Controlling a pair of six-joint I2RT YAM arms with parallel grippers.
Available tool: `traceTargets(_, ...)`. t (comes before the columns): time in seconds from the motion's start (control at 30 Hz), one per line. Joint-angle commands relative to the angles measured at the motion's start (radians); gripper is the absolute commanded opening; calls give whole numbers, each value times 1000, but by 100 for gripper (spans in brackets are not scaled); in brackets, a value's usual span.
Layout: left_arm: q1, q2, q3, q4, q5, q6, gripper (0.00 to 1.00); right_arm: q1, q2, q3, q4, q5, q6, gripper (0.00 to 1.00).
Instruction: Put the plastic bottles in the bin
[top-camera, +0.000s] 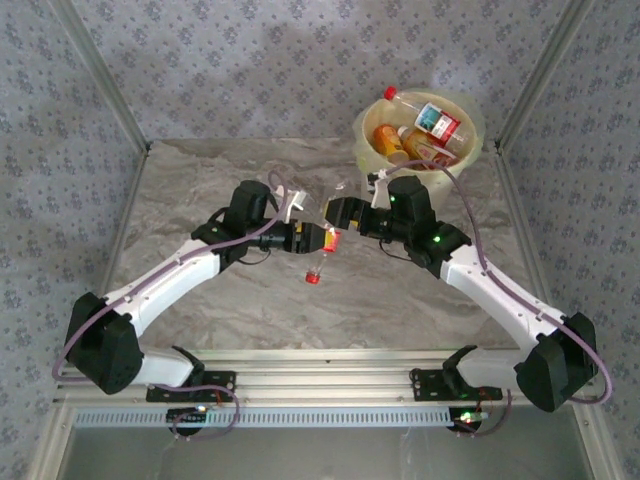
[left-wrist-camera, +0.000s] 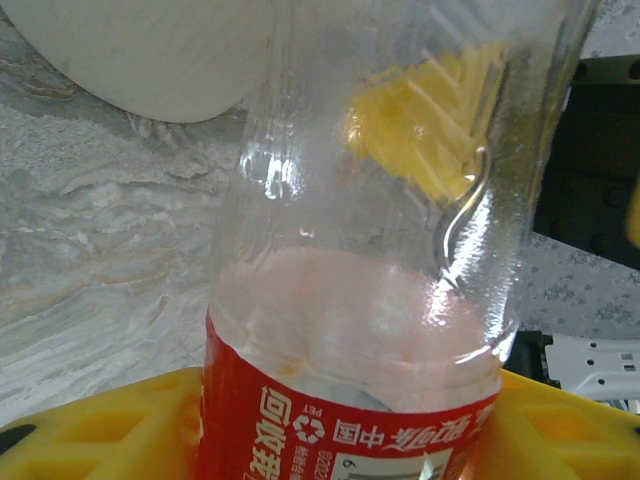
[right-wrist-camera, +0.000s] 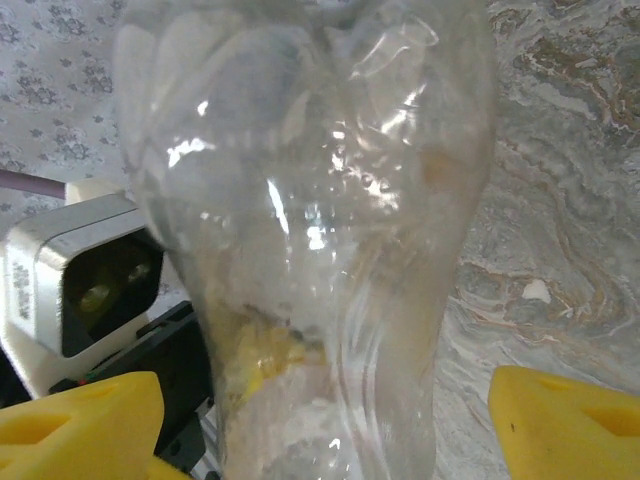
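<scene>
A clear plastic bottle (top-camera: 322, 240) with a red label and red cap (top-camera: 313, 277) hangs above the table's middle, cap toward the near edge. My left gripper (top-camera: 316, 238) holds its labelled part, and the yellow fingers (left-wrist-camera: 90, 430) press both sides of the red label (left-wrist-camera: 300, 420). My right gripper (top-camera: 340, 212) stands open around the bottle's clear body (right-wrist-camera: 310, 200), its yellow fingertips (right-wrist-camera: 570, 420) a little apart from the plastic. The bin (top-camera: 472, 130), a pale yellow bucket at the back right, holds several bottles (top-camera: 437, 122).
The marble-patterned table (top-camera: 200, 300) runs between metal frame posts at its back corners. Cables loop from both arms. The left arm's wrist camera housing (right-wrist-camera: 90, 280) sits close beside the right gripper.
</scene>
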Motion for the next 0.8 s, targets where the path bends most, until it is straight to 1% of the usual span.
traceTargets(0.0,-23,-25,40,31,31,-12,61,7,1,38,-16,24,-22,83)
traceTargets(0.13,-48,-17,51,40,34,-18,62,7,4,38,-15,27,-25,77)
traceTargets(0.23,-54,-11,52,48,40,-26,62,7,3,38,-14,22,-26,68)
traceTargets(0.3,-55,-11,54,53,43,-30,65,6,-6,37,-14,24,-30,62)
traceTargets(0.37,-56,-8,58,61,46,-36,74,4,-16,44,-39,27,-50,57)
traceTargets(0.4,-56,-9,61,67,45,-40,81,0,-25,47,-55,30,-62,56)
traceTargets(0.43,-55,-13,65,69,43,-43,92,-11,-39,50,-75,31,-76,54)
traceTargets(0.47,-55,-21,69,74,39,-41,99,-24,-55,54,-99,28,-95,52)
traceTargets(0.5,-56,-33,70,78,33,-36,100,-37,-69,64,-128,24,-104,52)
traceTargets(0.63,-55,-112,79,66,10,27,100,-99,-139,135,-319,21,-237,51)
traceTargets(0.7,-55,-155,87,28,8,92,100,-127,-170,212,-431,66,-299,51)
traceTargets(0.77,-55,-188,93,-15,1,148,100,-141,-183,293,-571,138,-373,51)
